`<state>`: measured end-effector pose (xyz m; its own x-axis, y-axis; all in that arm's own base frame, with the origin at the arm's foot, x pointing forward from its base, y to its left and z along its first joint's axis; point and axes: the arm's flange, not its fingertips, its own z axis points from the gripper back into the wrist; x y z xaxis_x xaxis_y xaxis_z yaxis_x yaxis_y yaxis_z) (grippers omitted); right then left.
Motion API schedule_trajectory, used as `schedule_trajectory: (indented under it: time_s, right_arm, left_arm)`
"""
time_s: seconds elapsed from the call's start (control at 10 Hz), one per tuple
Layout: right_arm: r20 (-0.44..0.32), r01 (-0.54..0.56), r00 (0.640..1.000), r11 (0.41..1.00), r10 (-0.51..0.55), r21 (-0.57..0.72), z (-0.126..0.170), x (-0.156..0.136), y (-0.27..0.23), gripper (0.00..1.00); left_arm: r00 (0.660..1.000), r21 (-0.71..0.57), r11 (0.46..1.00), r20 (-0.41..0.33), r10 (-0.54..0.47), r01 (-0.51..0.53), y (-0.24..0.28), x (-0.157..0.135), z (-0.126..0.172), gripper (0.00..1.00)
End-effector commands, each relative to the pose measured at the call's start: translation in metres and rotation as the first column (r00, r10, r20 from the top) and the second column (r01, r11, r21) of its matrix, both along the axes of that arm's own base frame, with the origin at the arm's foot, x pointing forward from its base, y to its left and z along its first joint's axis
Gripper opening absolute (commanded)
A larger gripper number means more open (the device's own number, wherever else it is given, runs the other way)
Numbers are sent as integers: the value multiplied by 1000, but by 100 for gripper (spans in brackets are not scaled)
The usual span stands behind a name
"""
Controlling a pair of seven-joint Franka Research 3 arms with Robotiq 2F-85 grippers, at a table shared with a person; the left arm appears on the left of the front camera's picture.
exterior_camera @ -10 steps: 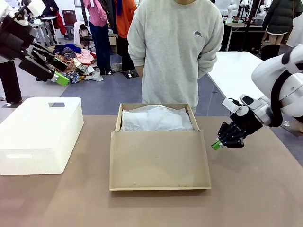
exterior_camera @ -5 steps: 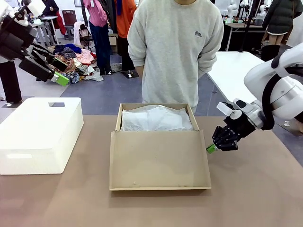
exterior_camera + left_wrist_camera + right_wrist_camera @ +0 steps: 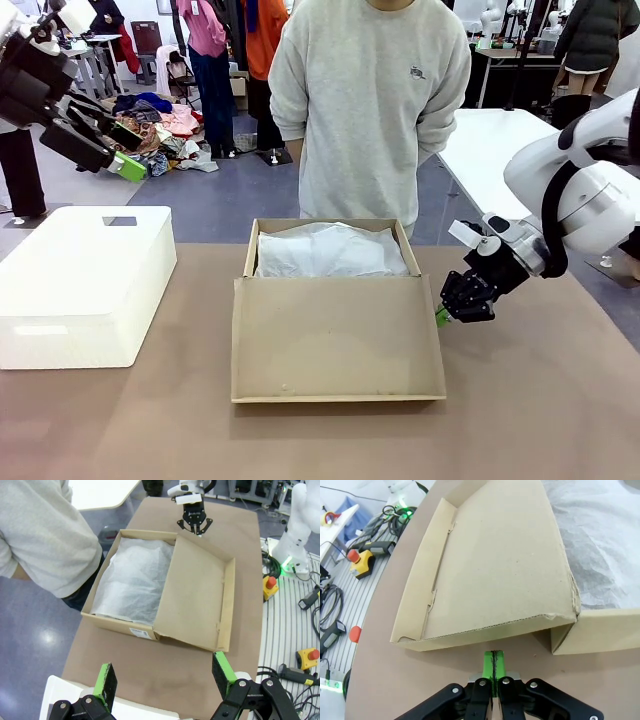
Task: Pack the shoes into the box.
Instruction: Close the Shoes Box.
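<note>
The tan box stands at the table's middle with its flap lid lying open toward me. White tissue paper covers its inside, and the shoes are hidden. My right gripper is shut on nothing, low beside the lid's right edge. In the right wrist view its pressed-together fingertips point at the lid's side wall, a small gap away. My left gripper hangs open high at the far left. The left wrist view looks down between its green pads at the box.
A white plastic bin sits at the table's left. A person in a grey sweatshirt stands right behind the box, hands behind the back. Bare brown tabletop lies in front and to the right.
My right gripper has moved left and a little down, closing in on the lid's right edge. The left arm, the box and the person have stayed still.
</note>
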<state>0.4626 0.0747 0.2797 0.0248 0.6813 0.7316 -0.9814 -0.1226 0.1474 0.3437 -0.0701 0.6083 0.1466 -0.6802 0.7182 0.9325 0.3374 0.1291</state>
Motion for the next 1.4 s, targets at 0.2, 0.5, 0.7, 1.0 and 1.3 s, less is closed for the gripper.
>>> schedule_trajectory:
  time_s: [0.2, 0.5, 0.7, 1.0, 1.3]
  right_arm:
    - [2, -45, 999, 996, 45, 79, -8, 0, 5, 0]
    - [-4, -66, 998, 993, 66, 95, -11, -3, 12, 0]
    - [-11, -81, 997, 991, 83, 111, -11, -5, 15, 0]
    - [-8, -95, 995, 983, 97, 156, -7, -11, 16, 0]
    - [13, -123, 992, 971, 123, 207, 4, -20, 16, 0]
  left_arm:
    - [1000, -13, 1000, 5, -16, 16, 0, 0, 0, 100]
    - [1000, -13, 1000, 5, -16, 16, 0, 0, 0, 100]
    - [1000, -13, 1000, 5, -16, 16, 0, 0, 0, 100]
    - [1000, -13, 1000, 5, -16, 16, 0, 0, 0, 100]
    - [1000, -13, 1000, 5, -16, 16, 0, 0, 0, 100]
